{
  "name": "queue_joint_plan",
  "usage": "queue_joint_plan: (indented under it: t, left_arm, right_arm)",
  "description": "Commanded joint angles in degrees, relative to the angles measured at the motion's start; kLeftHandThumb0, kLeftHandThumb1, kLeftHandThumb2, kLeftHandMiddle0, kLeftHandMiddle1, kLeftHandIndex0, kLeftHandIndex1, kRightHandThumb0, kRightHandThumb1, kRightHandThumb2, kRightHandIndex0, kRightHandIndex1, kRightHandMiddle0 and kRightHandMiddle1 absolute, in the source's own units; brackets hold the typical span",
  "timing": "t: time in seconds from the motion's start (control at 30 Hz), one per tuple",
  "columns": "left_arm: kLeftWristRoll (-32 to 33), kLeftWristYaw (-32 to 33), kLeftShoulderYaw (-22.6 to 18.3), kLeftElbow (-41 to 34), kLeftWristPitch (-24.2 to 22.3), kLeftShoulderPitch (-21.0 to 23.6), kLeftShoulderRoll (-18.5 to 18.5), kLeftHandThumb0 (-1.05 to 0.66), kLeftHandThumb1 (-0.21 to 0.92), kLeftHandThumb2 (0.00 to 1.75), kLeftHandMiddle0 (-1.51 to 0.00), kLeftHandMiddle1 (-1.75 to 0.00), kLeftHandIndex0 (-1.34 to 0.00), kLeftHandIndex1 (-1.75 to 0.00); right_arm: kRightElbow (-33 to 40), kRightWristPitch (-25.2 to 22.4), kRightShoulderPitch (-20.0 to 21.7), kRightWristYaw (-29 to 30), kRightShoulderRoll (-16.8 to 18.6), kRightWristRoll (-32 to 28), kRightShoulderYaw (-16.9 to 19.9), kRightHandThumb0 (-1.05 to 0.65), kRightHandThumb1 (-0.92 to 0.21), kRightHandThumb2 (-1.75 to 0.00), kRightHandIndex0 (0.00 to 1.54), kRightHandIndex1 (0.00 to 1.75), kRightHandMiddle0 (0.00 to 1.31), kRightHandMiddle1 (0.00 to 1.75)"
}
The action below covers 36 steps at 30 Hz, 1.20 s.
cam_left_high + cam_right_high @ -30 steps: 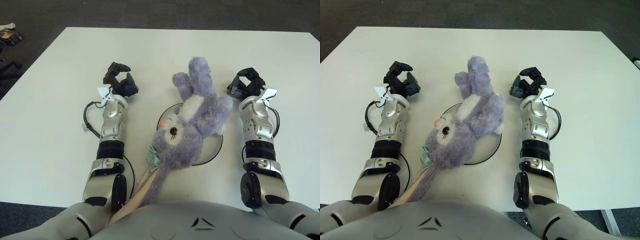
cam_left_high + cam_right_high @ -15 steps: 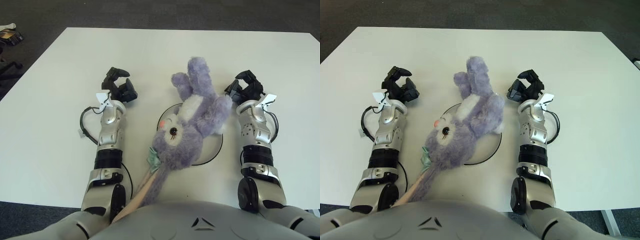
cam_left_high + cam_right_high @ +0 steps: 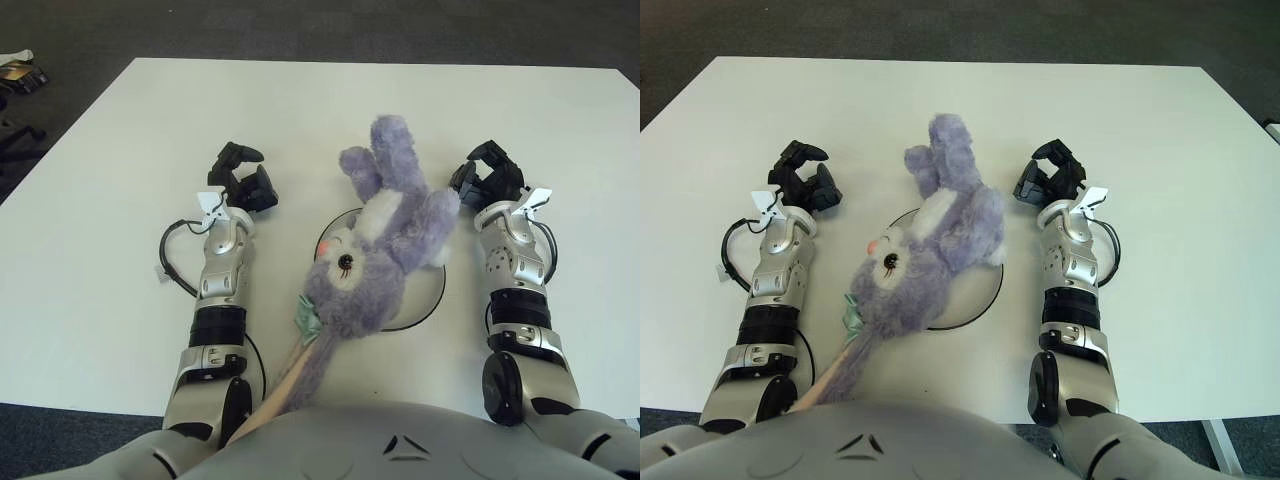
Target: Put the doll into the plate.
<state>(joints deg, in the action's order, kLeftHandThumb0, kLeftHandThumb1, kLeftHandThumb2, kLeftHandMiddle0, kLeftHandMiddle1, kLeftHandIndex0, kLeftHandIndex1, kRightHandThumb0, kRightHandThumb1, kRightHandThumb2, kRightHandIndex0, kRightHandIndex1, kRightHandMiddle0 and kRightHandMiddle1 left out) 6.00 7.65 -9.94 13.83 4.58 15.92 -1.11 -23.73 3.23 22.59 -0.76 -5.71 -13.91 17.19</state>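
Both silver forearms reach forward over the white rectangular table point(image 3: 120, 150), roughly parallel, one on each side of the doll. The left hand point(image 3: 243, 178), black and three-fingered, shows at the end of the left forearm with its fingers curled loosely inward around nothing; it is to the left of the doll, apart from it, with bare tabletop between. The right hand point(image 3: 488, 176) shows in a similar pose on the other side, fingers bent in a loose claw and gripping nothing, its fingertips just beside the doll's upper right side; whether they touch the fur cannot be told. A thin black cable point(image 3: 172, 260) loops out from the left forearm over the table. The fluffy purple plush rabbit doll point(image 3: 375, 255) lies face up on the round white plate with a dark rim point(image 3: 428, 300), which sits between the two arms. The doll's body covers most of the plate, leaving only the right and lower edge of the rim and a short upper-left arc exposed. Its two stubby limbs point away from the robot past the far edge of the plate, its head with a dark eye and pink spot lies over the plate's near left part, and its long ears with pinkish lining point(image 3: 285, 375) trail off the plate toward the robot's grey torso point(image 3: 400, 445).
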Motion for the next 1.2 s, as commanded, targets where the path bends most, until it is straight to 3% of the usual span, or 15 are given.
queue_joint_plan:
  t: [0.0,0.63,0.83,1.17]
  left_arm:
    - [-0.3,-0.7,0.1,1.7,-1.8,-0.5,0.8,-0.54,0.18,1.48,-1.34,-1.75,-0.73,-1.75]
    - [0.1,-2.1,0.6,1.6,-2.8,-0.7,1.4,-0.53,0.19,1.47,-1.38,-1.75,-0.72,-1.75]
    - [0.8,-3.3,0.7,0.5,-3.0,-1.4,1.4,-0.53,0.20,1.46,-1.36,-1.75,-0.71,-1.75]
    - [0.7,-3.9,1.0,-1.4,-2.6,-2.8,1.3,-0.53,0.21,1.45,-1.34,-1.75,-0.70,-1.75]
  right_arm:
    - [-4.0,1.7,-1.6,0.4,0.2,1.6,-0.5,-0.54,-0.18,-1.50,1.41,1.75,0.73,1.75]
    - [-11.0,7.7,-1.5,1.7,0.0,4.9,-1.7,-0.53,-0.19,-1.47,1.41,1.75,0.72,1.75]
    - [-10.6,5.2,-2.3,2.8,-0.7,6.6,-2.7,-0.54,-0.19,-1.48,1.40,1.75,0.72,1.75]
    - [-1.5,-1.2,-8.3,3.1,-1.5,8.7,-5.0,-0.52,-0.22,-1.45,1.39,1.75,0.70,1.75]
